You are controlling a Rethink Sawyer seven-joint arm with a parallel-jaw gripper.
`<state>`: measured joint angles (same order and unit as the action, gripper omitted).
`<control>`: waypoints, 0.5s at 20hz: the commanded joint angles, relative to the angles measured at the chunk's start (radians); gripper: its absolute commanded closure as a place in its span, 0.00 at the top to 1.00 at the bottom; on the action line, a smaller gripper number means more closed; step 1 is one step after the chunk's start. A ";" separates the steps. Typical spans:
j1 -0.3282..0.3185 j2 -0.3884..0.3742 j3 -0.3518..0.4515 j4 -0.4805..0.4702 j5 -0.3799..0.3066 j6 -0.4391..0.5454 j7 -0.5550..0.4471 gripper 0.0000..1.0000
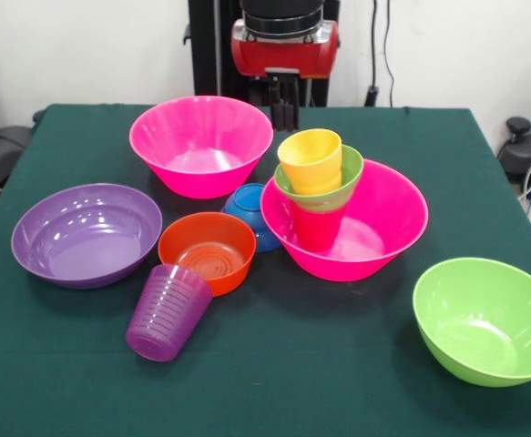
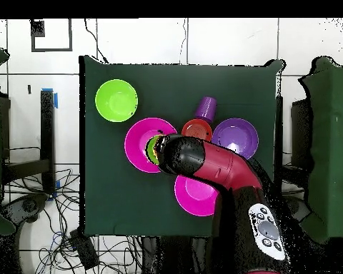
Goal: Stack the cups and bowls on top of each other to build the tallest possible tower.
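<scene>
**A:** What is the biggest thing in view?

**B:** A dark green table, with the robot's red and black arm reaching over it from the pedestal side. In the front view the gripper hangs at the table's far edge, its dark fingers pointing down. They are closed, and nothing seems to be held.

**A:** And the bowls?

**B:** Just below the gripper, towards the camera and a little to the picture's left, sits one large pink bowl. A second large pink bowl lies nearer the camera, to the picture's right of the gripper. A lime green bowl stands well away at the near right corner. A wide purple bowl is far off to the left. A shallow orange bowl sits between the purple one and the second pink one, with a small blue bowl touching behind it.

**A:** Where are the cups?

**B:** Inside the second pink bowl a red cup carries a small green bowl, and a yellow cup rests in that. A ridged purple cup lies on its side in front of the orange bowl.
</scene>
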<state>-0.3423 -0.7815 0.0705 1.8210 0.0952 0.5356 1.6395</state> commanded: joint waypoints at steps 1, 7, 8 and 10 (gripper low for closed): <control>0.002 0.074 0.097 0.048 0.034 -0.031 0.135 0.00; 0.000 0.112 0.103 0.052 0.037 -0.094 0.141 0.00; 0.001 0.120 0.105 0.050 0.038 -0.107 0.145 0.00; 0.006 0.133 0.105 0.046 0.039 -0.122 0.151 0.00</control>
<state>-0.3422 -0.7313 0.0708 1.8235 0.1041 0.4996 1.6395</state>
